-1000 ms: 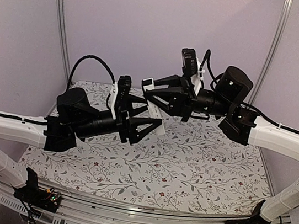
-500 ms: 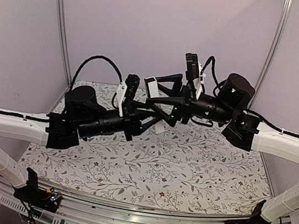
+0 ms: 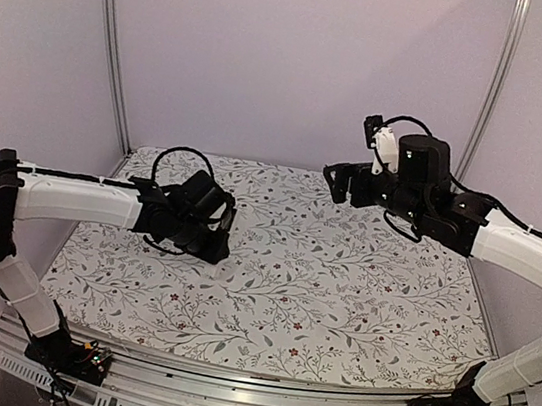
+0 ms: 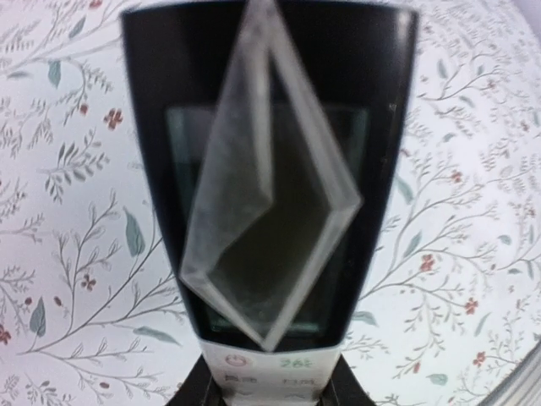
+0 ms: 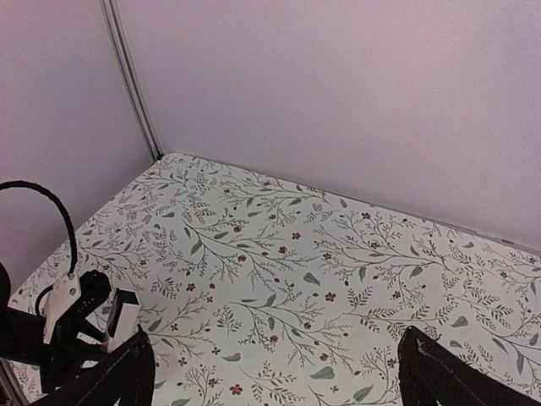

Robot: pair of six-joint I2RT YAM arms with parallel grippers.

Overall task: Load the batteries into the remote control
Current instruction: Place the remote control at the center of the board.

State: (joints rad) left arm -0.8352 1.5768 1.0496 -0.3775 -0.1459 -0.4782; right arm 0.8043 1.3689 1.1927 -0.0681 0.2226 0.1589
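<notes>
The remote control fills the left wrist view. Its black display end, with a loose clear film over it, points away, and its white button end sits between my left fingers. My left gripper is shut on it above the floral cloth. From the top camera, the left gripper hangs low at the left and hides the remote. My right gripper is at the back right. In its own view the right gripper is open wide with only cloth between its fingers. The batteries are out of view.
A floral tablecloth covers the table, with plain lilac walls and metal corner posts around it. In the right wrist view, the left arm's wrist and cable show at the lower left.
A second ago both grippers met in mid-air at the remote. The left shut on it and the right let go. The arms have since parted, the left swinging down and left, the right drawing back.
</notes>
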